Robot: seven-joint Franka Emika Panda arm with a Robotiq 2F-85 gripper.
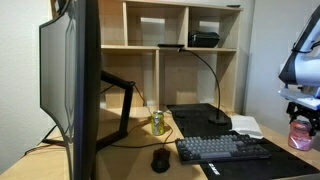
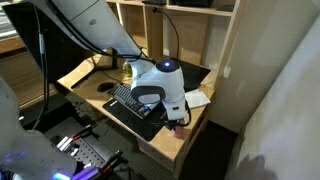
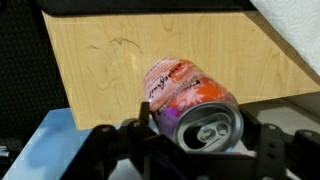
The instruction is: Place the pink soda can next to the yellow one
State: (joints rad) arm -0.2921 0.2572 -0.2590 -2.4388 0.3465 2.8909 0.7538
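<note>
The pink soda can [image 3: 178, 88] sits between the two fingers of my gripper [image 3: 197, 122], which are not yet closed on it; its silvery top faces the wrist camera. In both exterior views the can [image 1: 300, 134] [image 2: 179, 127] stands under the gripper [image 1: 300, 118] at the desk's far end. The yellow can [image 1: 157, 122] stands upright on the wooden desk [image 1: 140, 150] beside the monitor stand, well apart from the pink one, with the keyboard between them.
A large monitor [image 1: 70, 80] fills the near side. A black keyboard [image 1: 225, 148] [image 2: 135, 103], a black mouse [image 1: 160, 159], a desk lamp base [image 1: 205, 118] and papers [image 1: 246, 126] lie on the desk. Wooden shelves [image 1: 190, 45] stand behind.
</note>
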